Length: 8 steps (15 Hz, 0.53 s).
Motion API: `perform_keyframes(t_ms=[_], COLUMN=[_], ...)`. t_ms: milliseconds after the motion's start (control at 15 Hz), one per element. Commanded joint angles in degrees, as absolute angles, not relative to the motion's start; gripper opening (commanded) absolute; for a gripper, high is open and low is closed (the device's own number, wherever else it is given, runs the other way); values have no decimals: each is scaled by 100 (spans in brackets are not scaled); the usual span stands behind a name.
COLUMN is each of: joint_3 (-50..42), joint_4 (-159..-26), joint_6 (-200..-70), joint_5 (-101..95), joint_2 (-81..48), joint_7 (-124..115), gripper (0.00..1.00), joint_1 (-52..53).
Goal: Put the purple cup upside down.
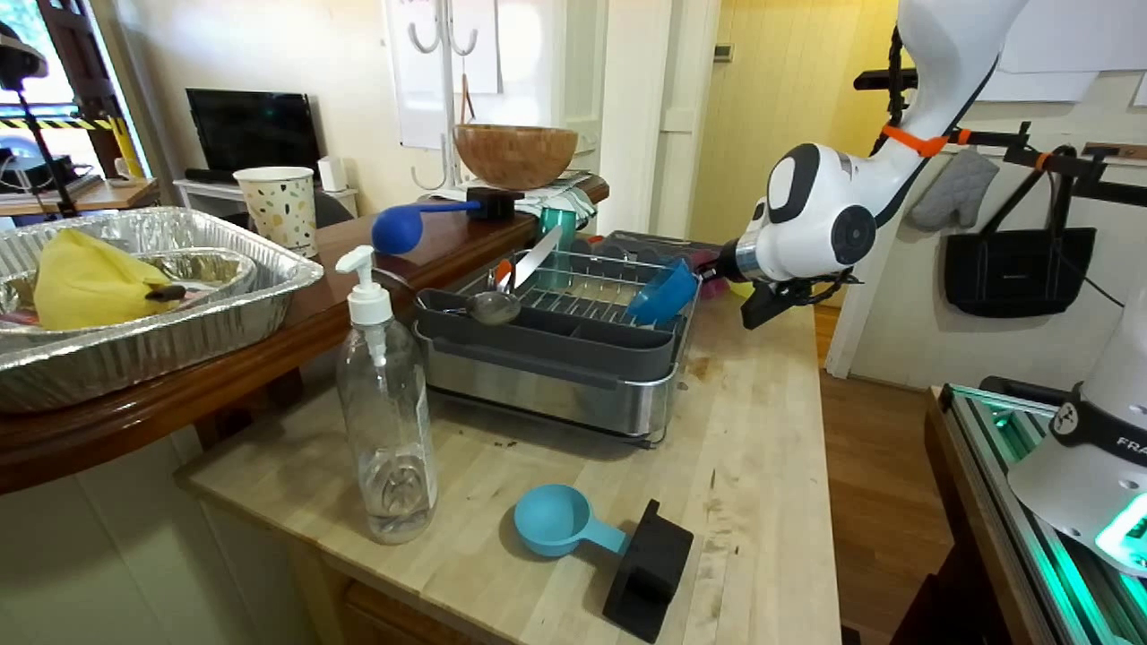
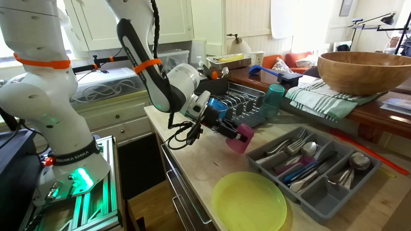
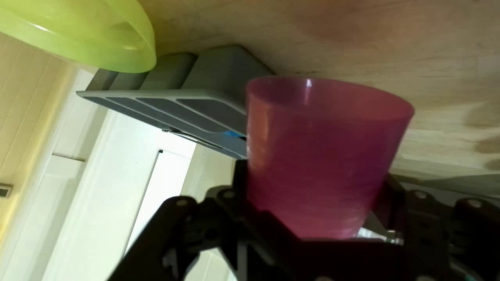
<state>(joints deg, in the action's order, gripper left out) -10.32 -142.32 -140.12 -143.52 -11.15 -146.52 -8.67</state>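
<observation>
A yellow-green dish (image 2: pixel 249 205) is sitting nearest me. Beyond, the hand (image 2: pixel 242 133) is clamping the purple cup (image 2: pixel 236 145) over the table (image 2: pixel 205 160), mouth slanting down. Turning seems partly done; placing is remaining.

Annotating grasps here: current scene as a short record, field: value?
held: pinkish-purple tapered plastic cup
grip: fingers closed on opposite sides of the cup
cup pose: tilted, wide mouth angled downward
surface below: pale wooden worktop; contact unclear
on worktop: yellow-green round plastic dish, grey compartmented plastic cutlery tray, grey-and-steel dish rack
status: not yet released
</observation>
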Motion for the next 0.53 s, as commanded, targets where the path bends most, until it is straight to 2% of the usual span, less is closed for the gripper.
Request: perform_keyframes(t_ms=[0,467], joint_3=[-737,-532], joint_4=[-14298,-14281], joint_6=[-13464,-12760], joint_5=[-14464,-14476], joint_2=[-1304,-1648], joint_7=[-15016,-15317], gripper=[48,48], joint_1=[-1040,-1116])
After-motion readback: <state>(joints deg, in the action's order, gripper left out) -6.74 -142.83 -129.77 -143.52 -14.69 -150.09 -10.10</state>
